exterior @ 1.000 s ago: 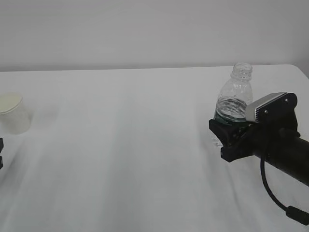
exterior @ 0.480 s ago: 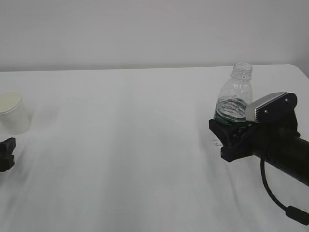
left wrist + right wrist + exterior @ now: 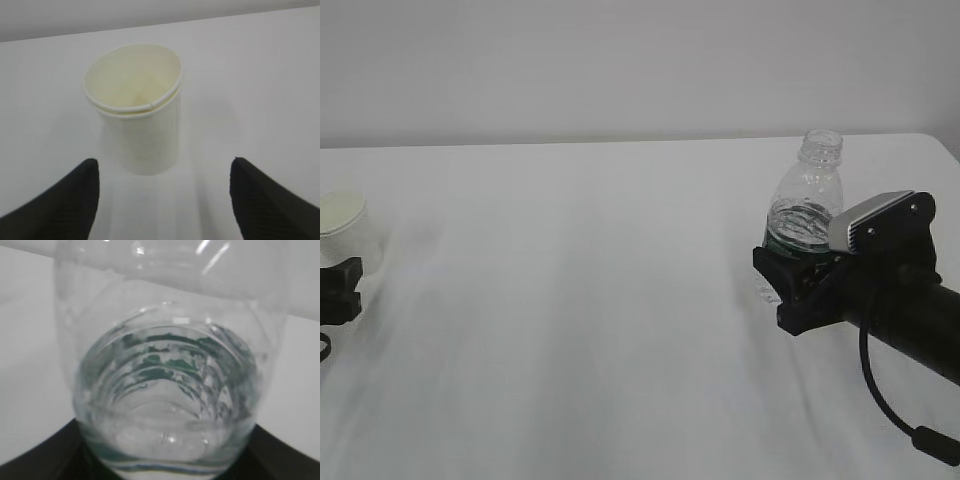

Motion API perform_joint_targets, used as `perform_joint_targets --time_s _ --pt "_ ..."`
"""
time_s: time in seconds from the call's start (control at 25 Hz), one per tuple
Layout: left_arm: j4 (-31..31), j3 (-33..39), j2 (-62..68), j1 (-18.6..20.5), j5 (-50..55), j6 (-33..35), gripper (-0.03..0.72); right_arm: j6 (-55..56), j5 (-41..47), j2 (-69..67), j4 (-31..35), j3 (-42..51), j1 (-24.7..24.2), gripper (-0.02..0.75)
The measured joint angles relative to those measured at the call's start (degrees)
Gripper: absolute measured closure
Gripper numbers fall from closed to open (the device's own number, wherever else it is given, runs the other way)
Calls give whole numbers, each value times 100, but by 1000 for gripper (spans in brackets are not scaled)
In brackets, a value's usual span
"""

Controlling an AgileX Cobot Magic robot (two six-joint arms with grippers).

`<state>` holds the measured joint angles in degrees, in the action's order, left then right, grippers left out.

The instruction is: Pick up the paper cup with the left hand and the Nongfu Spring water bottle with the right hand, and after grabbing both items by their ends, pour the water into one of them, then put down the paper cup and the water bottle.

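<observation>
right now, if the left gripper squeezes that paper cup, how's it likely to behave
Probably crushable: the paper cup looks thin-walled, its rim already slightly out of round. Likely very light, since it looks empty, so the open left gripper could nudge or tip it.

Right hand [image 3: 798, 283]: black arm enters from the lower right edge of the exterior view, forearm angled up and leftward, low over the worktop. Silver-grey rectangular plate [image 3: 870, 222] sits on top of the wrist, tilted. Black cable [image 3: 892, 408] loops down from under the forearm. Jaws closed around the lower body of the Nongfu Spring water bottle [image 3: 805, 210], which stands upright; in the right wrist view the black jaw bases flank the bottle's bottom on either side.

Left hand [image 3: 338, 290]: only the black tip shows at the left edge of the exterior view, low to the worktop. In the left wrist view both fingers [image 3: 62, 202] are spread wide, gripping nothing, with the paper cup [image 3: 137, 107] ahead of them, apart.
</observation>
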<state>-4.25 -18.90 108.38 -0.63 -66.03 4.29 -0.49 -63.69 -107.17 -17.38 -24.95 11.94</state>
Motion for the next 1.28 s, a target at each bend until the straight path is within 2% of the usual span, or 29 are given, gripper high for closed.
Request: perform_joint_targets --time_s 1.0,1.28 --pt "177 -591 349 0 0 26 101 0 0 0 0 0 0 283" --pt "202 -618 349 0 0 50 126 -38 0 0 0 0 0 283"
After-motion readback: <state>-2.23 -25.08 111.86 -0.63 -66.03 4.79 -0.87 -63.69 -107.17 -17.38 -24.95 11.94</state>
